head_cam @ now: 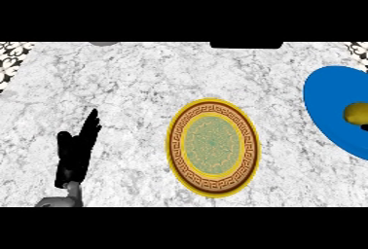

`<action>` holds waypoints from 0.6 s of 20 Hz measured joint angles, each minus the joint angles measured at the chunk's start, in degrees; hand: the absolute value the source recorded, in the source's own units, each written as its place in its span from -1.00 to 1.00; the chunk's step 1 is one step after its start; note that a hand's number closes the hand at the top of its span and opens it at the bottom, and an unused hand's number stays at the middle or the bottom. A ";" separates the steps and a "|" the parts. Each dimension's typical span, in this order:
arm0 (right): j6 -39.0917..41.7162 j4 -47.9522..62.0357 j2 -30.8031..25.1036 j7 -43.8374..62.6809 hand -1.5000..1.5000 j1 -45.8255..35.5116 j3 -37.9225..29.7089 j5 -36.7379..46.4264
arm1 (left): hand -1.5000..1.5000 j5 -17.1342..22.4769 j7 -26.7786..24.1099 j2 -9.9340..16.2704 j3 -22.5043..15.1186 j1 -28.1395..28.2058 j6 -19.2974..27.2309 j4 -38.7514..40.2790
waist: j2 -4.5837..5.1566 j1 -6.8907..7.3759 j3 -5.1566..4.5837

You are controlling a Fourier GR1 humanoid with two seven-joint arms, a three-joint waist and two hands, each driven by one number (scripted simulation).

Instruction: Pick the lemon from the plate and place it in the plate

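Left hand: your left hand (78,153) shows at about 8 o'clock in the head view, fingers straight and pointing up toward 12 o'clock, spread only a little.
Left hand contact: it holds nothing and touches neither plate; you see only bare marble around it.
Right hand: you see only a small black bit of it at the view's right edge, by the lemon.
Patterned plate: just toward 3 o'clock from your left hand, near the middle of the view, lies the gold-rimmed plate (188,168) with a brown key border and a green centre; nothing rests on it.
Blue plate: further out at 3 o'clock, cut by the view's edge, sits the blue plate (327,109), well apart from your hand.
Lemon: the lemon (357,114) lies on the blue plate near its middle, partly cut off by the edge, with the patterned plate between it and your hand.
Tabletop: a grey-white marble tabletop (129,82) carries both plates.
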 measured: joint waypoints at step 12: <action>-1.84 3.28 -3.82 -0.87 -1.00 1.89 0.59 -0.19 | 0.00 -1.71 -0.22 -1.41 -0.72 -0.99 0.75 0.77 | 0.20 0.28 0.08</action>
